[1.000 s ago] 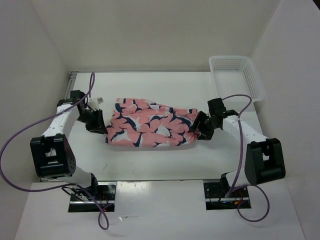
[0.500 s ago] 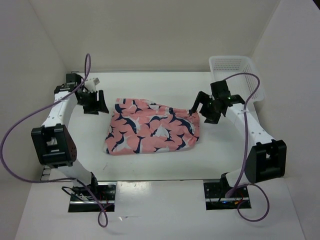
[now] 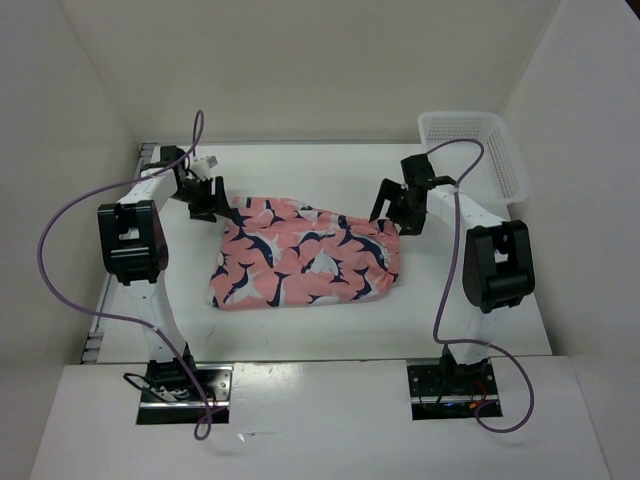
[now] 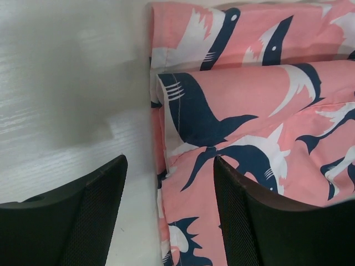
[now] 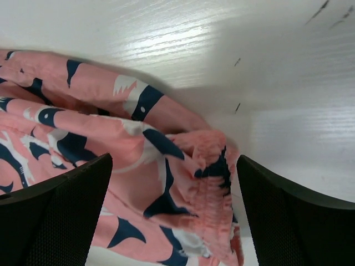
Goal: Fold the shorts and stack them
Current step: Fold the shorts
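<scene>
The salmon-pink shorts (image 3: 305, 255) with navy and white shark shapes lie in a folded bundle in the middle of the table. My left gripper (image 3: 205, 200) hovers open over their far left corner. In the left wrist view its fingers straddle the shorts' layered left edge (image 4: 166, 166), and the left gripper (image 4: 169, 221) holds nothing. My right gripper (image 3: 392, 212) hovers open over the far right corner. In the right wrist view the gathered waistband (image 5: 213, 183) lies between the wide-spread fingers of the right gripper (image 5: 175, 216), untouched.
A white mesh basket (image 3: 475, 150) stands at the back right corner of the table. White walls close in the table on the left, back and right. Purple cables loop off both arms.
Both grippers have let go of the shorts' side edges and opened. They have moved toward the shorts' far corners. The shorts have settled flat on the table.
</scene>
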Controlling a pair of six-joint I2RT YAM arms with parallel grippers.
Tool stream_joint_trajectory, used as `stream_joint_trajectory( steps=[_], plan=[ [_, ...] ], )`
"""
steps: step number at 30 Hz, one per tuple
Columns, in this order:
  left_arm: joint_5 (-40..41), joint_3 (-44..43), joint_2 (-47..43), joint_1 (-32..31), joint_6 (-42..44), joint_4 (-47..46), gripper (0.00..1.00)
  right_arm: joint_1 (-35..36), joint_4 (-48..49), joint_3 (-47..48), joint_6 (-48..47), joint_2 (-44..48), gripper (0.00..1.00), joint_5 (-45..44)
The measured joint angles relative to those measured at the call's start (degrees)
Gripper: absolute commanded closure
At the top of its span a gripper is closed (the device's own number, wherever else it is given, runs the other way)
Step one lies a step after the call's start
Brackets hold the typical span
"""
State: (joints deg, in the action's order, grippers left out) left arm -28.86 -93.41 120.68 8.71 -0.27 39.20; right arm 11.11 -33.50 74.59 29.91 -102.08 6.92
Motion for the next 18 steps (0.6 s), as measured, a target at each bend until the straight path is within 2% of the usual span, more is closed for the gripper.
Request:
stream_joint_trajectory(
  steps=[5,11,14,17,18],
  plan=[
    [-1.38,0.02,0.07,-0.52,0.0,-1.29,0.32,0.0,2.62,0.0,-0.46,-3.02,0.17,1.31],
    [-2.32,-0.13,1.33,-1.44,-0.09,-2.75,0.46,0.0,3.54,0.02,-0.87,-3.43,0.18,1.9],
    [-2.49,-0.42,3.21,-1.79,-0.13,-3.1,0.54,0.0,3.69,0.0,-0.85,-3.43,0.23,2.08],
    [-2.54,-0.46,4.39,-1.84,-0.09,-3.13,0.65,0.0,4.0,-0.04,-0.83,-3.43,0.32,2.38],
    [-2.56,-0.46,4.44,-1.9,-0.02,-3.19,0.68,0.0,4.07,-0.04,-0.76,-3.43,0.4,2.47]
  ],
)
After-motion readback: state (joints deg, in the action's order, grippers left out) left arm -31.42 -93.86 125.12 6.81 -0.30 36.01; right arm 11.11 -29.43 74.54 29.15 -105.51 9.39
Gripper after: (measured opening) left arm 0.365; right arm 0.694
